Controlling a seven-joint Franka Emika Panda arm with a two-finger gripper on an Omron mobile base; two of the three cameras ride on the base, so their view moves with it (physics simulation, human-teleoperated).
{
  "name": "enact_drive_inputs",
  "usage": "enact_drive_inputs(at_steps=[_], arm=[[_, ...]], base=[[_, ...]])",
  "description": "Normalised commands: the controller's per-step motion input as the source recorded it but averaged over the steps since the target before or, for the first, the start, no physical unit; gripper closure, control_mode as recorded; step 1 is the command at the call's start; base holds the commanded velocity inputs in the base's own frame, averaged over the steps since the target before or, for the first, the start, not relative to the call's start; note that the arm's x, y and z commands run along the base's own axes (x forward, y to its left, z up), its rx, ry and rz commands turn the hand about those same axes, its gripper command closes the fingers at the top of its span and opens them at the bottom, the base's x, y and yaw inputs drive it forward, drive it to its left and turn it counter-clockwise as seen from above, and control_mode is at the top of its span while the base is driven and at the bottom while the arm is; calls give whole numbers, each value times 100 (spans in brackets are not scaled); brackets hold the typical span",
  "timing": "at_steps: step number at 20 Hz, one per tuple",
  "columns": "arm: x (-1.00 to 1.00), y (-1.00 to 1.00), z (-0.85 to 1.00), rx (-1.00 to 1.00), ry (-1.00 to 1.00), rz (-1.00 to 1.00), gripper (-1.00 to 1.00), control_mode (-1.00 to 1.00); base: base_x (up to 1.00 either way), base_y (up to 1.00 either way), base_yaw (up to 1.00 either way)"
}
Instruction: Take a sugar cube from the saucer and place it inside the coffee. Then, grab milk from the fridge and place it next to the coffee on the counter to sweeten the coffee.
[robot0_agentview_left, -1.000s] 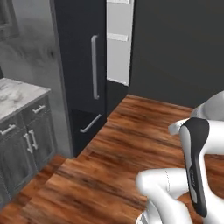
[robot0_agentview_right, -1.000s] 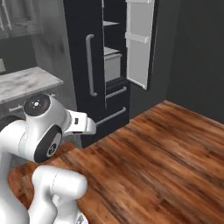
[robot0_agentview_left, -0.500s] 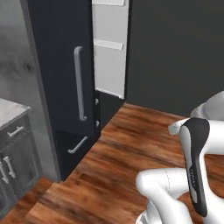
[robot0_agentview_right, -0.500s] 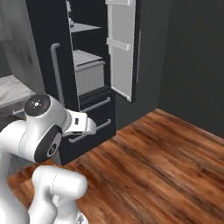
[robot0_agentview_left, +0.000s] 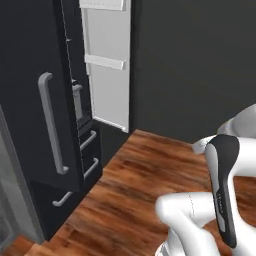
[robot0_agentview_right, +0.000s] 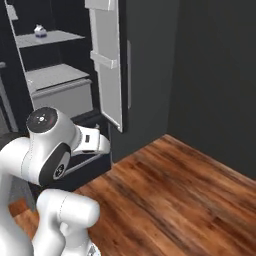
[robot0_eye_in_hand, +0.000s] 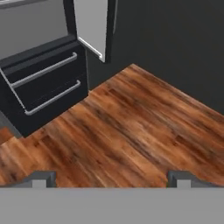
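One small milk (robot0_agentview_right: 39, 32) carton sits on the open fridge's (robot0_agentview_left: 30, 125) upper shelf; claw (robot0_eye_in_hand: 111, 178) spread wide, empty.

The fridge (robot0_agentview_left: 30, 125) is matt black with brushed-metal handles (robot0_agentview_left: 52, 130), above a glossy wood-plank floor (robot0_eye_in_hand: 131, 127).

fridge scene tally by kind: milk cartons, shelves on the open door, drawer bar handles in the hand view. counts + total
milk: 1
door shelves on the open door of the fridge: 2
drawer handles: 2
total: 5
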Motion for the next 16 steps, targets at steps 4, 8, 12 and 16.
enact_drive_inputs(at_steps=[4, 8, 12, 16], arm=[[0, 0, 0, 0, 0, 0, -100, 100], [0, 0, 0, 0, 0, 0, -100, 100], [0, 0, 0, 0, 0, 0, -100, 100], [0, 0, 0, 0, 0, 0, -100, 100]], base=[[99, -57, 51], [66, -33, 83], [52, -36, 84], [56, -44, 69]])
